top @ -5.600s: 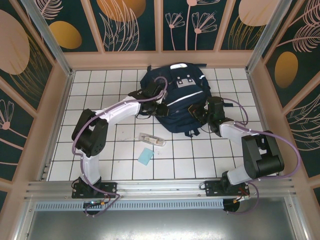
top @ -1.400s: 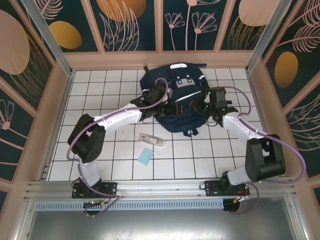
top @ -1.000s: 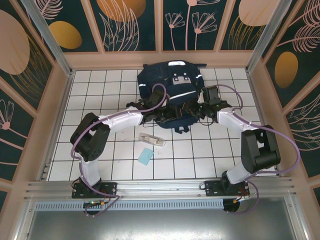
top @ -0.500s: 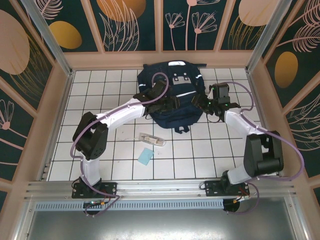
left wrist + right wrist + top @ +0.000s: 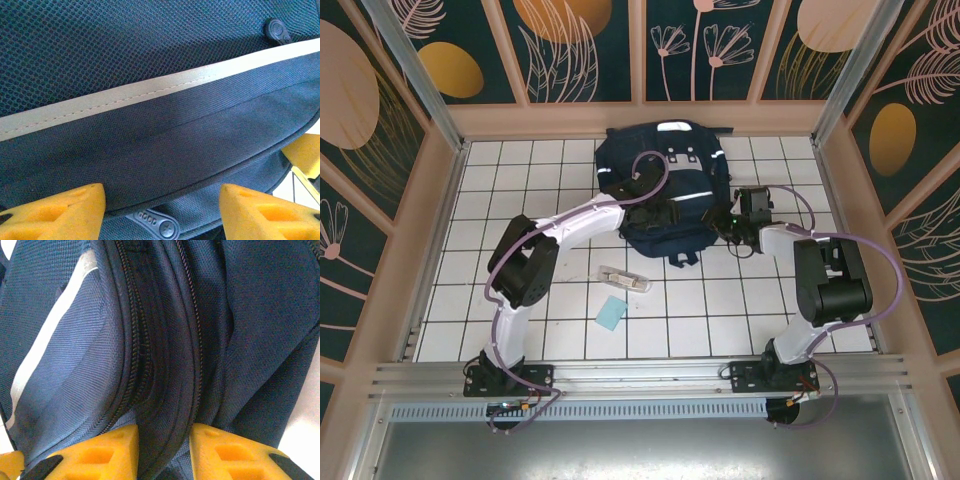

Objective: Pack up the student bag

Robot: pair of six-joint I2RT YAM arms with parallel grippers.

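Navy student bag [image 5: 665,185]: far centre of the tiled table [image 5: 520,300], between both arms.
Left gripper [image 5: 162,214]: fingers well apart, astride the bag's lower seam, clamping nothing evident.
Right gripper [image 5: 164,450]: fingers narrow, about to pinch a zippered fold.
Risk: loss of that fold under a one-sided pull; sideways drag of the bag.
Long axis: near-to-far, buckle patches toward the far wall.
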